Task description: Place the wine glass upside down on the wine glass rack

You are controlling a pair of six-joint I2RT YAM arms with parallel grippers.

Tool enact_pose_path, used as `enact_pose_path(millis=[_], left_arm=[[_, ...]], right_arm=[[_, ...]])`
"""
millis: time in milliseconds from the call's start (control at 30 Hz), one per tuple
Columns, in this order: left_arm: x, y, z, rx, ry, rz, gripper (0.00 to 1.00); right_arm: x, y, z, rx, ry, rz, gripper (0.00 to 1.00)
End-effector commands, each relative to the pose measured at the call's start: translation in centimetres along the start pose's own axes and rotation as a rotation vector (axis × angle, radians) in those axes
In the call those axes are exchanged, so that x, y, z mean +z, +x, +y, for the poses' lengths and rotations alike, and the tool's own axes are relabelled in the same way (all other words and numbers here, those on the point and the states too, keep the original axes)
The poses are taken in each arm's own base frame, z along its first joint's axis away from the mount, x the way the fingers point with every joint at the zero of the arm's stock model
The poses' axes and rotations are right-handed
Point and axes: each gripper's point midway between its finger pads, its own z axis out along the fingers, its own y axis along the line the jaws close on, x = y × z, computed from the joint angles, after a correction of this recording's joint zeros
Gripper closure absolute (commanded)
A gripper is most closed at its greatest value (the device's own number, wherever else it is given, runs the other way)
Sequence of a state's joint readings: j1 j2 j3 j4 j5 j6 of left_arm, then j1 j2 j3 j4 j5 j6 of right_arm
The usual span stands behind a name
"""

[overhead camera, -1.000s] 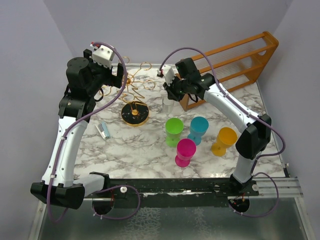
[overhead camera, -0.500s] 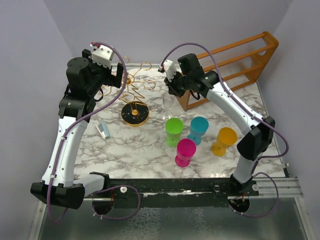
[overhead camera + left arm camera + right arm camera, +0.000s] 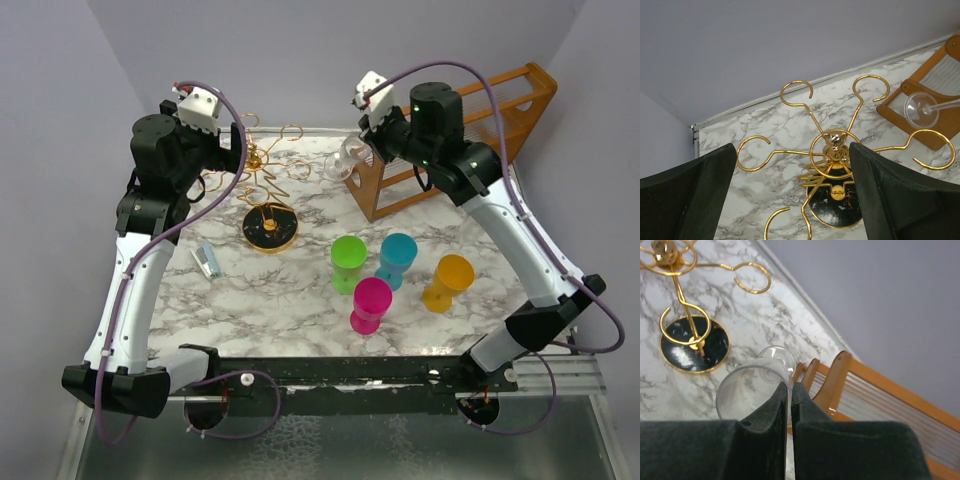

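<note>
The right claw (image 3: pixel 790 386) is pinched tight on the rim of the wine glass (image 3: pixel 752 387). It holds the glass on its side in the air over the far part of the table (image 3: pixel 290 300), foot pointing left, by the wooden rack's (image 3: pixel 470 120) left end. Bare marble lies between the glass and the gold rack (image 3: pixel 268 195) further left. The left claw (image 3: pixel 792 150) hangs wide open above the gold rack's hooks. Four coloured cups (image 3: pixel 371 298) stand nearer, well apart from it.
</note>
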State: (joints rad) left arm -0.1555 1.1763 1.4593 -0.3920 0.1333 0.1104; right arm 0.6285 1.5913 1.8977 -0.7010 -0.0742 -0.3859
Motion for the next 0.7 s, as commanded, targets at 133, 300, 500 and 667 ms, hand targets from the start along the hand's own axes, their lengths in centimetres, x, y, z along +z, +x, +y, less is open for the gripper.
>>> enact_pose_path(millis=[133,300,500,667], left_arm=[[-1.5,-3.2,-1.2,-0.061,0.069,-0.077,0.02],[-1.5,-4.9,-3.0,-0.124,0.165,-0.122,0.03],[-1.4,-5.8,-6.3,-0.217,0.357,-0.15,0.05],[-0.8,-6.8,-7.9,-0.295,0.463,-0.16,0.07]], right_arm=[[-7.8,-9.4,-5.3,-0.004,0.244,-0.32,0.99],[-11.3,-12.3,-6.0,0.031,0.28,-0.44,0.99],[-13.5,-14.2,-5.3,0.074,0.229,-0.515,0.99],[-14.6,-15.7,-4.3,0.106,0.156,-0.564,0.99]])
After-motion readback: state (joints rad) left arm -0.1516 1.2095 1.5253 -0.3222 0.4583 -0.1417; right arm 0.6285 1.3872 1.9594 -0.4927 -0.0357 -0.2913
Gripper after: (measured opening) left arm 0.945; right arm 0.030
